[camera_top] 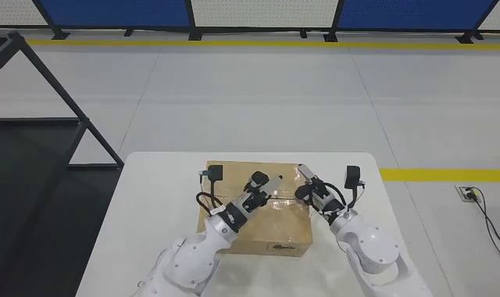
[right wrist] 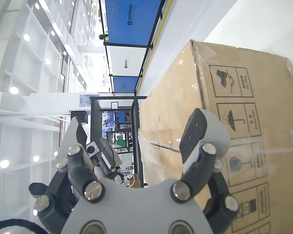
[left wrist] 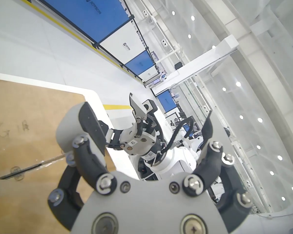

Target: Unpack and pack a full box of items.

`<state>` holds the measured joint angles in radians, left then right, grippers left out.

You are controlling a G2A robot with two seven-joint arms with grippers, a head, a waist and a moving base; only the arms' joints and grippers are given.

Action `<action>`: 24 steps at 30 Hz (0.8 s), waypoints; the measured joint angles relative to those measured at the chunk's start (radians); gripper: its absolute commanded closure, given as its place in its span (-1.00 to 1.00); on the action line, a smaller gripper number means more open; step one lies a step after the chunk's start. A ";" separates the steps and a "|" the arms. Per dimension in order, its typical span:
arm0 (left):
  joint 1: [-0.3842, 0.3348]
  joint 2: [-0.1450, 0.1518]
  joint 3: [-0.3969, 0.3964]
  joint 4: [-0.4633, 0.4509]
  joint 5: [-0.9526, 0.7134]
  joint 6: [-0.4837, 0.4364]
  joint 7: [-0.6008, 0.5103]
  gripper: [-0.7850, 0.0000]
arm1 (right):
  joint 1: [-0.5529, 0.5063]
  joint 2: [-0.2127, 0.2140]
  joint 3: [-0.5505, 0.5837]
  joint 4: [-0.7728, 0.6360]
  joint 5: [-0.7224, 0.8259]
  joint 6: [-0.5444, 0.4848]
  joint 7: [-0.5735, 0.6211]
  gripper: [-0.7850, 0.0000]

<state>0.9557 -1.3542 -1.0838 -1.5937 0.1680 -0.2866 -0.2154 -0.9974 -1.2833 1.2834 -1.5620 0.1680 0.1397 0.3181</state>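
Left gripper point(camera_top: 264, 181) spread wide above the closed cardboard box point(camera_top: 285, 223); right gripper point(camera_top: 304, 180) likewise wide at its right edge.

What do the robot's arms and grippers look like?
Both arms have white rounded shells with black cables looping at the wrists. The left gripper and right gripper match: grey metal base plates with screws, black linkages, pale grey fingers with black dotted pads.

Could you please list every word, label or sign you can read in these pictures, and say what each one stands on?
"G 1A", roughly: handwritten on the cardboard box top.
Boot and umbrella pictograms on the box side: captions too small to read.
A maker's logo on the blue panel: not quoted here.
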 measured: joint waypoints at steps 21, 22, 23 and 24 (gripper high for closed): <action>0.233 0.073 -0.428 -0.109 -0.075 0.039 -0.183 -1.00 | 0.019 0.010 0.012 0.001 -0.071 0.004 0.097 -1.00; 0.229 0.077 -0.446 -0.101 -0.100 0.058 -0.226 -1.00 | 0.020 0.010 0.013 0.000 -0.072 0.005 0.099 -1.00; 0.224 0.081 -0.464 -0.092 -0.121 0.079 -0.268 -1.00 | 0.020 0.010 0.014 -0.001 -0.073 0.006 0.101 -1.00; 0.217 0.086 -0.485 -0.082 -0.143 0.107 -0.316 -1.00 | 0.020 0.011 0.014 -0.003 -0.074 0.008 0.103 -1.00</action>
<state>1.1731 -1.2681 -1.5692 -1.6758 0.0245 -0.1798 -0.5313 -0.9776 -1.2727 1.2979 -1.5654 0.0938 0.1473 0.4210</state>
